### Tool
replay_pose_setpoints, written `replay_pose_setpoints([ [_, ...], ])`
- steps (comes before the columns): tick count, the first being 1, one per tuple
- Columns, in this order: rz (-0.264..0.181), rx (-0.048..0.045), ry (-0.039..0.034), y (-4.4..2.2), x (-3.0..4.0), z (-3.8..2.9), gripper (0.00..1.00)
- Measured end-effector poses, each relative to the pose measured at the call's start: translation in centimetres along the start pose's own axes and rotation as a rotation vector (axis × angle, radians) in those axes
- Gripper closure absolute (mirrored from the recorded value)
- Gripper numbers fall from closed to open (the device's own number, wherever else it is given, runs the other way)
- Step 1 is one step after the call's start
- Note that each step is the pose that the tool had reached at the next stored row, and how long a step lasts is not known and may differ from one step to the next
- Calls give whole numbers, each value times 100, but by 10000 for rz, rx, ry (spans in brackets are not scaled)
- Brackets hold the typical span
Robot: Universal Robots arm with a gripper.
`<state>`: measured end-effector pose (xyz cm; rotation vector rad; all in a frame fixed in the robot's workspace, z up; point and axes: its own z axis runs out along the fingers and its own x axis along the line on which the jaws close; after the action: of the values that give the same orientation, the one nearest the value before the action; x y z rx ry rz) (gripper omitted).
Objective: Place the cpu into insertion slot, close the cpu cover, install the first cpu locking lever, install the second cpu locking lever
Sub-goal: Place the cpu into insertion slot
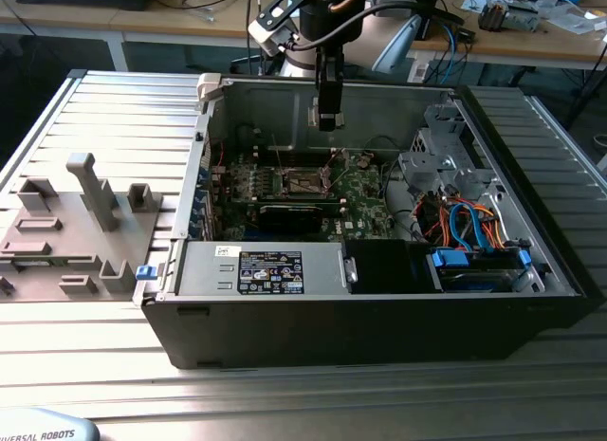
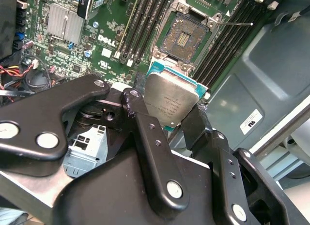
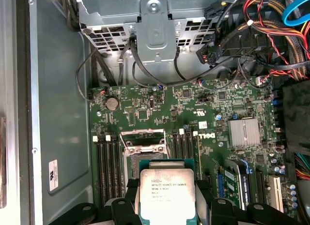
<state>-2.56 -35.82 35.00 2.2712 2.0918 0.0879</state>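
Note:
My gripper (image 1: 326,121) hangs inside the open computer case, above the green motherboard (image 1: 365,190). It is shut on the cpu (image 2: 170,101), a flat square chip with a dull silver top and a green edge, pinched by two opposite sides between the black fingers (image 2: 145,133). In the first wrist view the cpu (image 3: 167,193) hovers just beside the insertion slot (image 3: 145,155). The insertion slot (image 2: 183,38) lies uncovered, its dark contact field showing. The cpu cover (image 3: 143,134) looks lifted off the slot at one edge. A thin wire locking lever (image 2: 237,24) sticks out beside the socket.
Long black memory slots (image 2: 145,22) flank the socket on both sides. A finned silver heatsink (image 3: 243,132) and a drive cage (image 3: 155,22) with cable bundles (image 1: 465,218) stand nearby. The power supply (image 1: 266,270) lines the case front. A grey fixture plate (image 1: 66,223) lies at the exterior view's left.

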Motion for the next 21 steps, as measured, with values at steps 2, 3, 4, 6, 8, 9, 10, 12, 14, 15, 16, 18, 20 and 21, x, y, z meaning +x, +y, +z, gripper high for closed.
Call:
replay_pose_setpoints([
  [2,6,0,0,0,0,0,46],
  [3,12,0,-1,0,0,0,46],
  [4,17,0,-1,0,0,0,46],
  [6,26,0,-2,0,0,0,46],
  [8,36,0,-2,0,0,0,46],
  [9,38,0,-3,0,0,0,46],
  [10,44,0,-3,0,0,0,46],
  [12,85,-1,-6,0,0,0,46],
  [14,131,-1,-10,0,0,0,46],
  [15,134,-1,-10,0,0,0,46],
  [16,139,-1,-11,0,0,0,46],
  [18,179,-1,-13,0,0,0,46],
  [20,224,-1,-17,0,0,0,46],
  [21,227,-1,-18,0,0,0,46],
])
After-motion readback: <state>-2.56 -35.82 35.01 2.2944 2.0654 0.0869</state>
